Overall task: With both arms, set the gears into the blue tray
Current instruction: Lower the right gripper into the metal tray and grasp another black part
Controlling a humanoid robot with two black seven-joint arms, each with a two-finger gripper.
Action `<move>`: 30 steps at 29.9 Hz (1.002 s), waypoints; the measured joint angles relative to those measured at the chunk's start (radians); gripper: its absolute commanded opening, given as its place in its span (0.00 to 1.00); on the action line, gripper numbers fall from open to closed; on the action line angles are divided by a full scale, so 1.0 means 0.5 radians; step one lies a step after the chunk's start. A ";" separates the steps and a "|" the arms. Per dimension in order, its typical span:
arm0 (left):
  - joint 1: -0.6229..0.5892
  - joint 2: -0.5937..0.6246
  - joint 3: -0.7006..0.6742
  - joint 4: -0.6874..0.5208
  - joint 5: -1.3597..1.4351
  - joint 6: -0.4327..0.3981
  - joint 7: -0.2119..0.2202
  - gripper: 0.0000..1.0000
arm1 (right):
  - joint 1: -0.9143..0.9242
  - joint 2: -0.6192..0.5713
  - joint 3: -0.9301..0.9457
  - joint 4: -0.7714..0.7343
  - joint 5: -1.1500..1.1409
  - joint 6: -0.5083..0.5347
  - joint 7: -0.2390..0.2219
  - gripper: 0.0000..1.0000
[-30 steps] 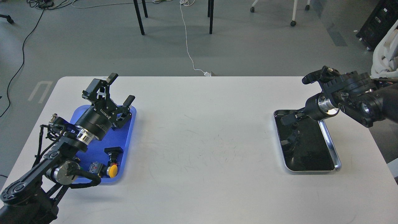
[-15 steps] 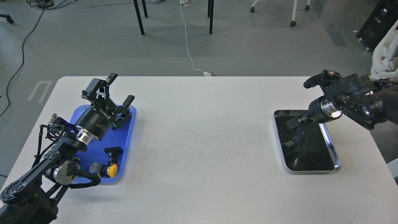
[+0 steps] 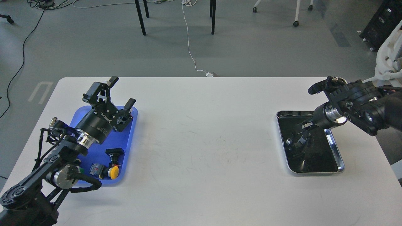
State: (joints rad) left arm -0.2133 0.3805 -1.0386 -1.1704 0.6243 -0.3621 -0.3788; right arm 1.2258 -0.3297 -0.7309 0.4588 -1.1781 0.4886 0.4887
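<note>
Left gripper (image 3: 121,91) spread wide above blue tray (image 3: 130,131), right gripper (image 3: 296,139) low inside metal tray (image 3: 334,147), grip state unclear, gears not discernible.

You get even, bright overhead light and a sharp picture; soft shadows lie on the surface (image 3: 201,150), and the metal tray (image 3: 340,163) rim glints.

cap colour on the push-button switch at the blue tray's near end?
Yellow. The push-button switch lies in the blue tray; the head view shows it.
</note>
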 measured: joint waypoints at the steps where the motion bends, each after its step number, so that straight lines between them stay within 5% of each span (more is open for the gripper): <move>1: 0.000 0.000 0.000 0.000 0.000 0.000 0.000 0.98 | 0.000 0.000 0.001 0.000 0.000 0.000 0.000 0.62; 30: 0.000 0.001 -0.003 -0.003 -0.003 -0.011 -0.002 0.98 | -0.037 0.041 0.023 -0.062 0.030 -0.133 0.000 0.61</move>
State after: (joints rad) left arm -0.2133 0.3811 -1.0401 -1.1720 0.6227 -0.3677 -0.3801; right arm 1.2075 -0.3091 -0.7193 0.4278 -1.1633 0.4222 0.4887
